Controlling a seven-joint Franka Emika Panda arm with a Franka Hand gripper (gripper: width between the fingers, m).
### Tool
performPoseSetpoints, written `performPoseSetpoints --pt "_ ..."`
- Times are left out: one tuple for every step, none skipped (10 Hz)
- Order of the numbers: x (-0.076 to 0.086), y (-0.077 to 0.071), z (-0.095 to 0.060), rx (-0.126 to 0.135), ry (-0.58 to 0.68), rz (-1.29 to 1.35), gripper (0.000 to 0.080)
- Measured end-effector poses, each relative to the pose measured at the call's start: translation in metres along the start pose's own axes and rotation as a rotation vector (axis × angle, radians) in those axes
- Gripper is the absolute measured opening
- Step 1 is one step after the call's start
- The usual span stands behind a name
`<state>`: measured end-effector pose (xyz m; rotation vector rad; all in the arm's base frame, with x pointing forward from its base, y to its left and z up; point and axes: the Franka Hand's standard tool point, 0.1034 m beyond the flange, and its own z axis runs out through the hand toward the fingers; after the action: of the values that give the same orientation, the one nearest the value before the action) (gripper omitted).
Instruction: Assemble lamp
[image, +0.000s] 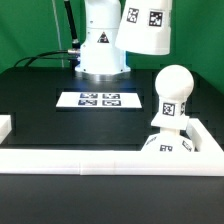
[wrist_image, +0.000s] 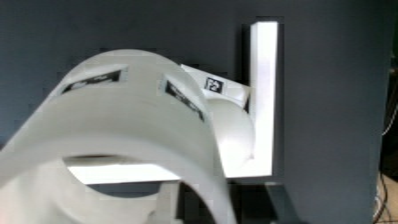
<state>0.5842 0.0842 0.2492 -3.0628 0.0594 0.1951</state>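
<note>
The white cone shade (image: 146, 27), with black-and-white tags, hangs in the air at the top of the exterior view, above the bulb and slightly to its left. The ball-shaped bulb (image: 172, 92) stands upright on the square stepped base (image: 167, 146), in the rail corner at the exterior view's right. In the wrist view the shade (wrist_image: 125, 130) fills the foreground and its wall runs down between the jaws. My gripper (wrist_image: 210, 212) is shut on the shade's wall. The gripper itself is hidden in the exterior view.
The marker board (image: 98, 99) lies flat mid-table. Long white rails run along the front (image: 90, 160), with a stub at the left (image: 5, 127) and a side at the right (image: 206, 135). The rail corner also shows in the wrist view (wrist_image: 263, 100). The arm's white pedestal (image: 100, 45) stands at the back.
</note>
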Motion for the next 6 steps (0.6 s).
performPoseSetpoints --pt "0.004 -0.007 0.002 -0.001 0.001 0.006 0.0046" --pt "0.007 -0.014 0.005 -0.003 -0.001 0.009 0.0046" --pt "0.009 -0.018 0.01 -0.004 -0.005 0.014 0.0046" --pt "0.01 -0.021 0.013 -0.005 -0.01 0.016 0.0046" --pt "0.01 -0.025 0.018 -0.007 -0.016 0.019 0.0046" --pt "0.011 -0.029 0.024 -0.009 -0.024 0.014 0.0046"
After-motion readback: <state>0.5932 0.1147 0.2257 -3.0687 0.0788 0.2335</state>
